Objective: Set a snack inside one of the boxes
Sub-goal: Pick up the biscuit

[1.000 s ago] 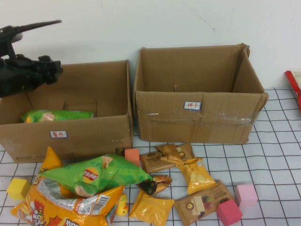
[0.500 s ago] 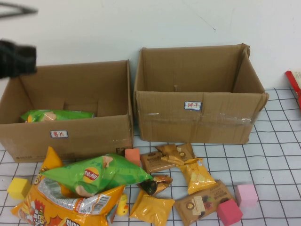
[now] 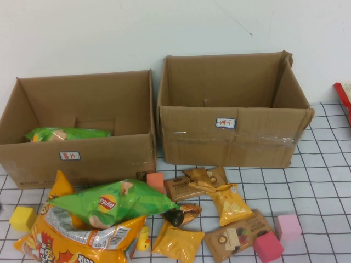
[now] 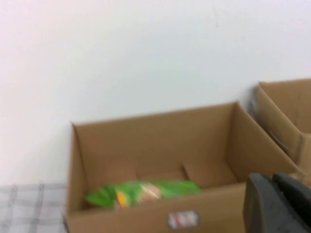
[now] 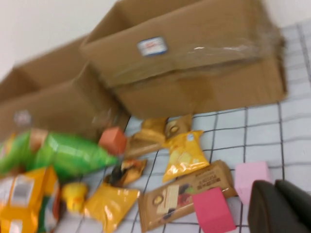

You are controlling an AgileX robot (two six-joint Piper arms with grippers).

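Note:
Two open cardboard boxes stand at the back: the left box (image 3: 104,159) holds a green chip bag (image 3: 66,133), and the right box (image 3: 230,139) shows nothing inside. In front lie a green chip bag (image 3: 112,203), a large orange bag (image 3: 77,241), and several small yellow and brown snack packets (image 3: 233,204). Neither arm shows in the high view. My left gripper (image 4: 273,183) is shut and empty, in front of the left box (image 4: 155,145). My right gripper (image 5: 275,188) is shut and empty, above the table near a pink block (image 5: 250,177).
Foam blocks lie among the snacks: yellow (image 3: 22,218), orange (image 3: 154,182), pink (image 3: 287,227) and magenta (image 3: 267,247). A red item (image 3: 344,96) sits at the right edge. A white wall stands behind the boxes.
My left arm, which was over the left box's far left corner, has drawn back to the left and out of the high view. The snacks have not moved.

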